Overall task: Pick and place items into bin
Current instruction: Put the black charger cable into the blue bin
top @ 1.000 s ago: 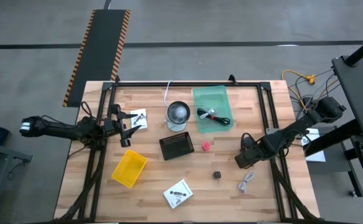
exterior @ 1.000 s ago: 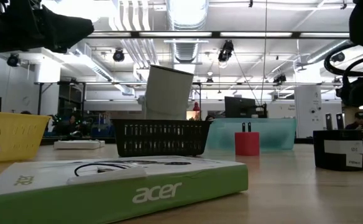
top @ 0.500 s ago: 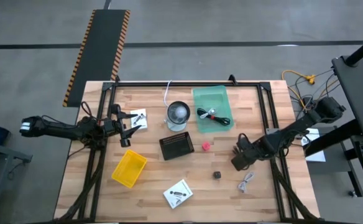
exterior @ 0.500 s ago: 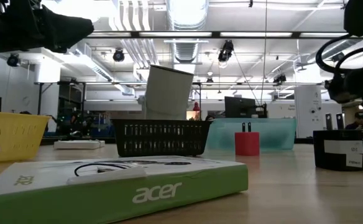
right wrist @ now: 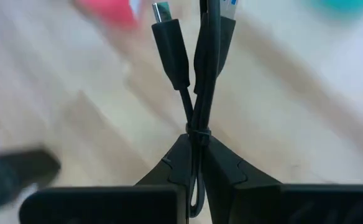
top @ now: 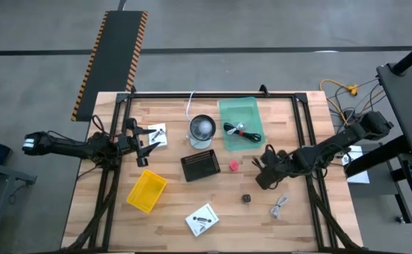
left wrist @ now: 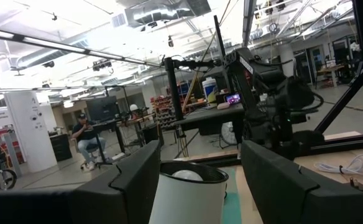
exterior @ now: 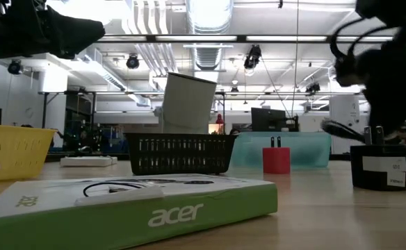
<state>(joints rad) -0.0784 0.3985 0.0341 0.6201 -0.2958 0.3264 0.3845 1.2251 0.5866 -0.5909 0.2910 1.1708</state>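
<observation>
Since the earlier frame my right gripper (top: pixel 264 171) has been sliding away from the table's right edge toward the middle, and it is now hovering just above the boards. My left gripper (top: pixel 144 142) is waiting open near the left edge. The translucent green bin (top: pixel 241 124) is sitting by the far edge, holding a black cable. My right fingers (right wrist: pixel 225 169) are clenching a thin, bundled black cable (right wrist: pixel 194 74), its plugs pointing toward the small red cube (top: pixel 233 166).
</observation>
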